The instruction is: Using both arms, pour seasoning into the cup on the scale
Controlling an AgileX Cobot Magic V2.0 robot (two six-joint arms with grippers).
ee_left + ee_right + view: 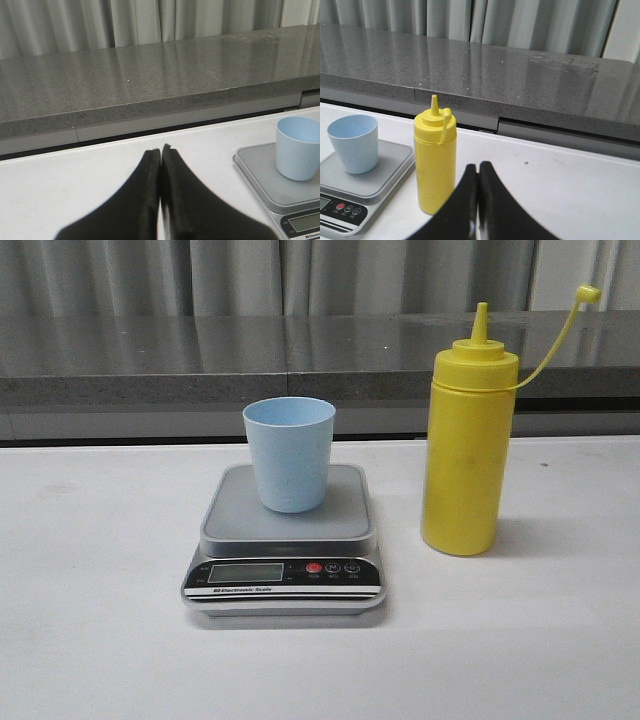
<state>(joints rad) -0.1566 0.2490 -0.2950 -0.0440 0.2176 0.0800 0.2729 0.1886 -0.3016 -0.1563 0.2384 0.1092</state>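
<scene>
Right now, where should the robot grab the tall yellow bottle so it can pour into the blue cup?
Probably around the middle of the yellow bottle, where its body is straight and round. It stands upright with bare table around it, so the right gripper, now shut, could open and come in level from the robot's side. Avoid the narrow nozzle and thin cap strap. The cup waits on the scale.

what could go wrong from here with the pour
The small pale blue plastic cup stands loose on the flat silver-grey scale; a nudge may tip it. The tall yellow squeeze bottle looks top-heavy and could topple when gripped. Both the left tool and the right tool are shut and must open first.
</scene>
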